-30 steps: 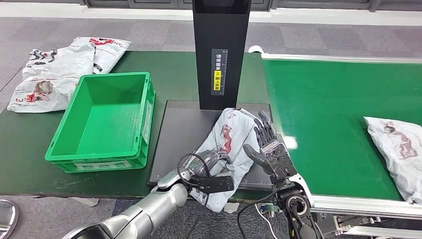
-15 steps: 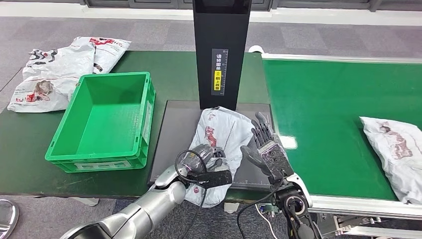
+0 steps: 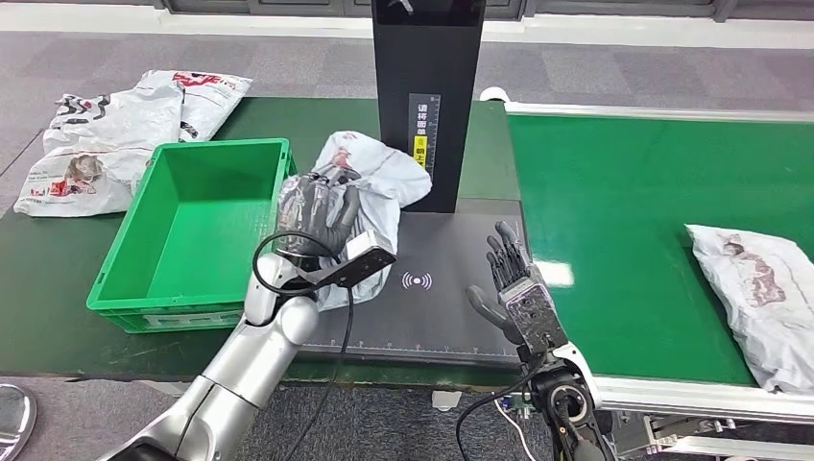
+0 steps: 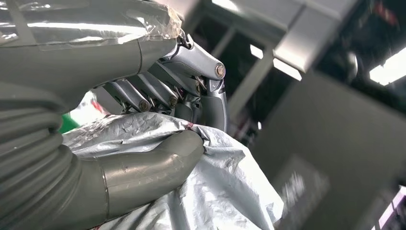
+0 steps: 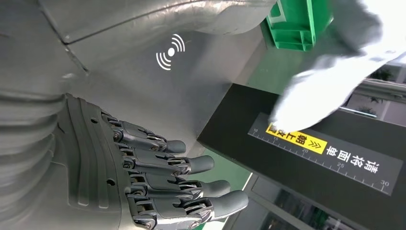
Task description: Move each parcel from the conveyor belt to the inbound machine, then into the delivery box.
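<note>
Parcels counted: one held, one on the belt, and a heap at the far left bench corner whose number I cannot tell.

The left hand (image 3: 315, 213) grips a white parcel (image 3: 370, 171), fingers and thumb closed into the crumpled plastic, as the left wrist view shows close up. The parcel hangs raised above the near-left part of the dark scanner plate (image 3: 451, 307), between the green crate (image 3: 197, 230) and the black scanner column (image 3: 427, 101), its upper end overlapping the column's front.

The right hand (image 3: 516, 293) holds nothing, fingers straight and spread, hovering over the plate's right edge beside the conveyor belt (image 3: 624, 221).

One crate, open top, nothing inside; its right wall stands just beside the plate's left edge. One column, at the back of the plate.

Second parcel (image 3: 758, 293) lies at the belt's right side, well apart from both hands. The heap of bags (image 3: 106, 134) lies behind the crate on the bench (image 3: 38, 288).

Plate surface bare around the wireless mark (image 3: 416, 280).
</note>
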Controlling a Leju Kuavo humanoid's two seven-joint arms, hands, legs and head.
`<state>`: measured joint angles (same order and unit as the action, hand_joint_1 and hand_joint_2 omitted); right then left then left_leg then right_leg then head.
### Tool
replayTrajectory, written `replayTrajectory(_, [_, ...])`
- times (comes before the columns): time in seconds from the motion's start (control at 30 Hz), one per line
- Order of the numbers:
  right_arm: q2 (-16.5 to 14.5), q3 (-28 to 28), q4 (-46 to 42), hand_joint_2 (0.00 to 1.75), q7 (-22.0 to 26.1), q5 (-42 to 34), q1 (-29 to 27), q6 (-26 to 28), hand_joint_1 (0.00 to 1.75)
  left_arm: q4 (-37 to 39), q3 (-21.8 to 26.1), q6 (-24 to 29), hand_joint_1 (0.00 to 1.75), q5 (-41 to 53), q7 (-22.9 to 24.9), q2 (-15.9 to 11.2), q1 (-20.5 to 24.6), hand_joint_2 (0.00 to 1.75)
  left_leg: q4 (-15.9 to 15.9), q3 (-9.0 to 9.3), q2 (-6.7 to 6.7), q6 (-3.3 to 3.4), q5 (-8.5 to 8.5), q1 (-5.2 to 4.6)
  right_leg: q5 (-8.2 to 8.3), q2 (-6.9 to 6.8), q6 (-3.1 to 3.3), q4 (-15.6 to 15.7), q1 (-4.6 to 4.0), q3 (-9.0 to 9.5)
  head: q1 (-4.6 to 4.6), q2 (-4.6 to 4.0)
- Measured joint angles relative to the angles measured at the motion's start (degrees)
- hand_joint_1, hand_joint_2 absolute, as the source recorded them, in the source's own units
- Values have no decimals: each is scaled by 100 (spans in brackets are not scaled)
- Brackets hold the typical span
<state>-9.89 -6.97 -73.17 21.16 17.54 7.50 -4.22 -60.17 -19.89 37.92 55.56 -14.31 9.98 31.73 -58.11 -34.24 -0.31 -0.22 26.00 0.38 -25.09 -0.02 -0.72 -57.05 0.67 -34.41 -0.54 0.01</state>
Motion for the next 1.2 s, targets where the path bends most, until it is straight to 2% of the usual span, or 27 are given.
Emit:
replayTrajectory(0.1, [-25, 21, -148, 175, -91, 13, -87, 15, 0, -241, 189, 139, 175, 346, -63, -70, -48, 175, 0, 0, 0, -1, -1, 0, 0, 0, 0, 0, 0, 0, 1, 1])
replayTrajectory(0.23, [-36, 105, -361, 175, -185, 43, -207, 35, 0, -523, 770, 195, 175, 1084, -352, -58, -170, 175, 0, 0, 3, -1, 0, 0, 0, 3, 0, 0, 1, -2, 1, -1])
replayTrajectory(0.37, [-37, 149, -491, 175, -198, 52, -269, 44, 0, -661, 1209, 197, 175, 1176, -456, -35, -243, 175, 0, 0, 3, -1, 0, 0, 0, 3, 0, 1, 0, -4, -1, 1])
replayTrajectory(0.83, [-44, 167, -560, 175, -215, 53, -299, 44, 0, -801, 1569, 197, 175, 1343, -425, -9, -298, 175, 0, 0, 2, -2, -1, 0, 0, 2, 1, 0, 0, -3, -1, 0])
replayTrajectory(1.03, [-67, 264, -650, 175, -280, 76, -312, 40, 0, -457, 2235, 197, 175, 2179, 425, -69, -158, 175, 0, 2, 5, -3, -2, 0, 0, 5, 1, 0, -1, -5, 0, 1])
replayTrajectory(1.2, [-67, 296, -688, 175, -309, 78, -314, 36, 0, 1016, 2605, 61, 175, 2717, 1392, -394, 376, 175, 0, 6, 4, -14, -11, 2, 4, 4, 7, -5, -3, -8, -1, 1])
